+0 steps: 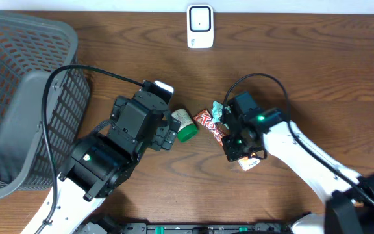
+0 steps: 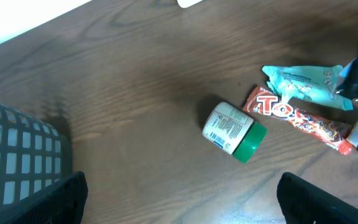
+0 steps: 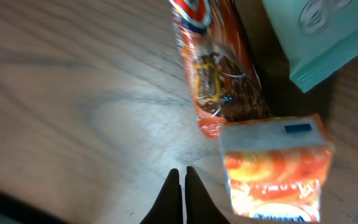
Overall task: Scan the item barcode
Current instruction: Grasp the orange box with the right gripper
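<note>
The right gripper is being held pinched closed on nothing with the orange carton just at its three o'clock, so reopening and recentring are being called for, while the left gripper is being held spread wide.

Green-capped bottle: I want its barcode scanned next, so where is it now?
In the overhead view the green-capped bottle lies on its side mid-table, just image-left of the red candy bar.
</note>
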Action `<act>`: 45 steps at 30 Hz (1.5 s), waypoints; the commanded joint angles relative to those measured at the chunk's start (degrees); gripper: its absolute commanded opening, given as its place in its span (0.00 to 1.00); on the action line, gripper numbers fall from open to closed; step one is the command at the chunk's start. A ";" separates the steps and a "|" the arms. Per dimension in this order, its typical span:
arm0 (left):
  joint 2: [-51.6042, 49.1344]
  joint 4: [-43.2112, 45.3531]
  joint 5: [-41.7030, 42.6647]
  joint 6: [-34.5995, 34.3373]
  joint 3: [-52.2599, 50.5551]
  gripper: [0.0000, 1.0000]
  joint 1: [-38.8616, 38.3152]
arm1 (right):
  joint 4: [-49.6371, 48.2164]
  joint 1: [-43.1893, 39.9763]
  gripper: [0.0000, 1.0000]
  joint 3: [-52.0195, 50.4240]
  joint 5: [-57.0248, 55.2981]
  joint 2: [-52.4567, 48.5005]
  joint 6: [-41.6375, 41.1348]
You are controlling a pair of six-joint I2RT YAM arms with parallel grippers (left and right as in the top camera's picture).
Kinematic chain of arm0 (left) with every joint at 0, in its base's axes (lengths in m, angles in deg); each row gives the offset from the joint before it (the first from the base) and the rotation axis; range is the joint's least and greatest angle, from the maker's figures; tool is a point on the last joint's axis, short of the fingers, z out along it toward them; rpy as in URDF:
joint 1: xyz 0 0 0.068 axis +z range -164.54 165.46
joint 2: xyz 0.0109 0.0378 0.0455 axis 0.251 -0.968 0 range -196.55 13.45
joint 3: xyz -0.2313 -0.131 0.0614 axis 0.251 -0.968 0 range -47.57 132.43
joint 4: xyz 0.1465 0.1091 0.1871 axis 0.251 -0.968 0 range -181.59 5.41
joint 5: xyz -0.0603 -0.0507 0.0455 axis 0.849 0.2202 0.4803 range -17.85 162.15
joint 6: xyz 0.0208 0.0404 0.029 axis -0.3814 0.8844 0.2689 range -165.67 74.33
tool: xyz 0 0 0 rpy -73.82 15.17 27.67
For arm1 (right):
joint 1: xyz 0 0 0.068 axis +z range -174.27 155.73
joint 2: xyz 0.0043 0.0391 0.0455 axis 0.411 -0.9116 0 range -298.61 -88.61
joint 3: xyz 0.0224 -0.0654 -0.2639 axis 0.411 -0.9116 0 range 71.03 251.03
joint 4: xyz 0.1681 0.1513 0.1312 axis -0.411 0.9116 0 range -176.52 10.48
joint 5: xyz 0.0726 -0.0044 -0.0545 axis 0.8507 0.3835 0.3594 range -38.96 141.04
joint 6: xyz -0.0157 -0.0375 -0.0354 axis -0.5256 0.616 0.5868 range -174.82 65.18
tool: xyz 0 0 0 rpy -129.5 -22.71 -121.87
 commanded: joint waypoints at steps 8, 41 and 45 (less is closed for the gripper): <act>-0.09 -1.14 -0.72 -0.31 0.37 0.98 0.24 | -1.31 0.79 0.01 -0.46 -12.96 -4.70 -7.21; -0.09 -1.60 -0.70 -0.33 0.37 0.98 0.24 | 2.73 -10.93 0.01 -4.11 -16.65 -4.68 -31.17; -0.09 -1.68 -0.70 -0.33 0.37 0.98 0.24 | 2.03 -10.60 0.01 -6.25 -12.98 -4.68 -31.17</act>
